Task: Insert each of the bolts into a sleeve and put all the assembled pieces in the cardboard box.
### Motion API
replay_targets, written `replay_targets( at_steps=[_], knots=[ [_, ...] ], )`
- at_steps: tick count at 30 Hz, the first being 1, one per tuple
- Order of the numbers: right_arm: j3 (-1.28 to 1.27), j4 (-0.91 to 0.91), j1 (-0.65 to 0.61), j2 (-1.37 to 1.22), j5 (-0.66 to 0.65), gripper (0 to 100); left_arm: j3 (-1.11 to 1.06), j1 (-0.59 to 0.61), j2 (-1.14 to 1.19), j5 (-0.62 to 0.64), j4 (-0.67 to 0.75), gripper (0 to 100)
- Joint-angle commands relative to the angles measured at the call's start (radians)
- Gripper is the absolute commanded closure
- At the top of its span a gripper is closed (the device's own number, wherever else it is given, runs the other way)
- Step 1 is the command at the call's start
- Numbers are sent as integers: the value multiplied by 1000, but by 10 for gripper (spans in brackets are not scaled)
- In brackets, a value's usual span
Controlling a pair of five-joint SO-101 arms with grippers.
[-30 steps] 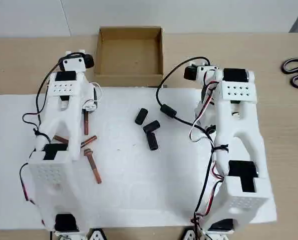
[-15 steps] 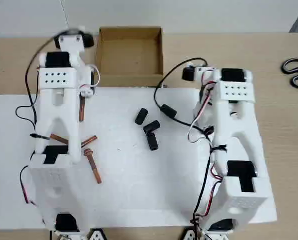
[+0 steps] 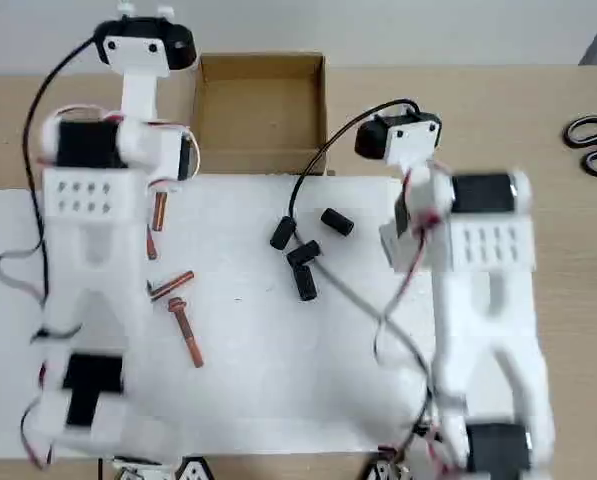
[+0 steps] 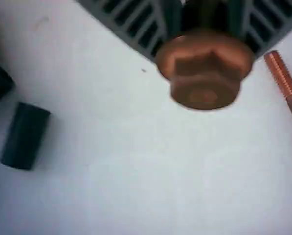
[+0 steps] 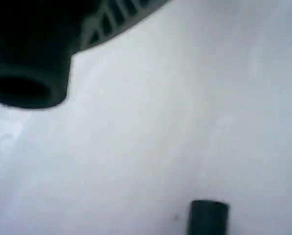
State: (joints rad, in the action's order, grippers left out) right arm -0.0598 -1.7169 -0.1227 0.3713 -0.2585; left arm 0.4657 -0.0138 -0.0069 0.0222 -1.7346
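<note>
Bolt: clamped by the shank in the left gripper, held above the mat near the box. Within the last second that arm lifted it up and away from two loose bolts. The right gripper rose too, jaws clamped on a sleeve. Both parts are airborne, so mating looks next. No piece assembled yet.

Overhead view, wrist views close above sheet
</note>
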Motion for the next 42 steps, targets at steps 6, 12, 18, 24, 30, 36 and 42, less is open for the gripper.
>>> replay_targets(
  at_steps=[6, 12, 18, 24, 30, 36, 42],
  knots=[
    [-307, 122, -18, 427, 18, 996, -329, -64, -482, -20, 64, 995],
    [-551, 334, -18, 699, 32, 996, -680, -60, -781, 155, 350, 995],
    [-778, 463, -84, 944, 196, 996, -1089, -64, -1105, 285, 698, 995],
    [-976, 556, -249, 1125, 210, 995, -1428, -66, -1363, 376, 913, 995],
    [-1185, 708, -366, 1322, 207, 996, -1595, -112, -1539, 577, 953, 995],
    [-1349, 751, -493, 1445, 206, 996, -1692, -190, -1662, 608, 953, 995],
    [-1390, 796, -599, 1442, 207, 996, -1739, -212, -1760, 690, 953, 994]
  ],
)
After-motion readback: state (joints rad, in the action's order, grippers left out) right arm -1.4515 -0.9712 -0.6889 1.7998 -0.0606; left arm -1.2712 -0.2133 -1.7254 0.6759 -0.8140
